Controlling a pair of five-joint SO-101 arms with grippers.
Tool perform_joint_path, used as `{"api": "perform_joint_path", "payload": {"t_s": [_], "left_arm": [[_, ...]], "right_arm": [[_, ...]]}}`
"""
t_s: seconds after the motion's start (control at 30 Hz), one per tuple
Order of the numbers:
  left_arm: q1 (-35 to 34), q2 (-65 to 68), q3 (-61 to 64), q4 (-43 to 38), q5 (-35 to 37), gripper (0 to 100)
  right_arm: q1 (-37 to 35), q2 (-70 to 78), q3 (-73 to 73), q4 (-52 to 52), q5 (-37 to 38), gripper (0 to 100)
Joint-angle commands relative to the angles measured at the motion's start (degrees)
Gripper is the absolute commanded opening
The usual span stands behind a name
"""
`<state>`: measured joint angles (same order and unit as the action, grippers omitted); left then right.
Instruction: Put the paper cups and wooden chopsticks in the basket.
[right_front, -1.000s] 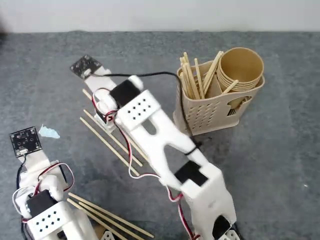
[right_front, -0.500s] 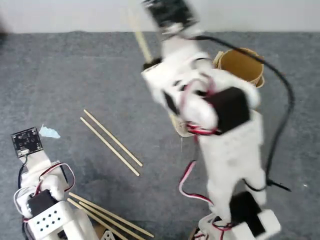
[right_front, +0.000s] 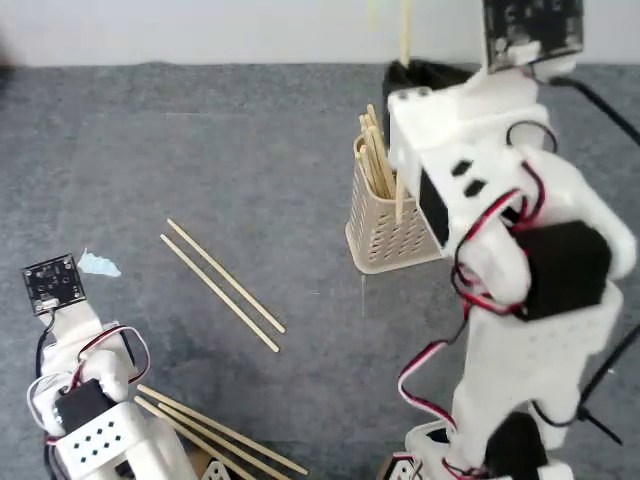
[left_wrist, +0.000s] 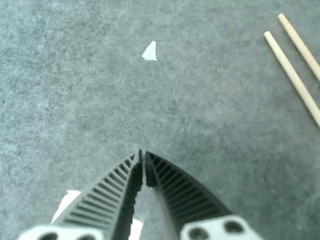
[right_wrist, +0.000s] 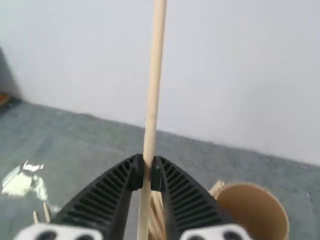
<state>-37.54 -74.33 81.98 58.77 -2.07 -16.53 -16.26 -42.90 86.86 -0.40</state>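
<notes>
Above the basket (right_front: 385, 225), the right gripper (right_wrist: 145, 170) held one chopstick (right_wrist: 155, 75) upright. Its fingers (right_wrist: 117, 190) pinched the stick near its middle, so a long part rose above them and the long lower end pointed into the basket. Inside the basket, other sticks (right_front: 375, 155) stood bundled at one side and a cup (right_wrist: 252, 210) sat beside them.

The step in hand looked like the drop. To do it well, the stick should go straight down, kept vertical, with its tip aimed at the gap among the bundled sticks rather than at the cup's rim or the basket's wall. The fingers should part only once the tip was well below the rim; let go from high up, so long a stick could bounce or tip out. The basket looked light, so the arm should not nudge it sideways.

Well apart from the basket, the left gripper (left_wrist: 142, 160) hung low over the table (right_front: 300, 120), its fingers pressed together on nothing. A loose pair (right_front: 225, 285) lay between it and the basket, and three more (right_front: 220, 440) lay farther from the basket, by the left arm's base.
</notes>
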Motion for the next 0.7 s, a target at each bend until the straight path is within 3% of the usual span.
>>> {"api": "perform_joint_path", "payload": {"t_s": [0.0, 0.37, 0.53, 0.67], "left_arm": [[-0.09, -0.7, -0.31, -1.41, 0.0, 1], [-0.09, -0.7, -0.31, -1.41, 0.0, 1], [-0.09, -0.7, -0.31, -1.32, 0.0, 1], [-0.09, -0.7, -0.31, -1.32, 0.0, 1]], "right_arm": [[0.48, -4.62, -0.35, 4.44, -0.62, 0.7], [0.31, -9.45, 0.09, 16.22, 0.97, 0.7], [0.04, -16.48, 12.4, 14.99, 1.93, 0.7], [-0.57, -25.27, 26.46, 3.91, 1.85, 0.7]]}}
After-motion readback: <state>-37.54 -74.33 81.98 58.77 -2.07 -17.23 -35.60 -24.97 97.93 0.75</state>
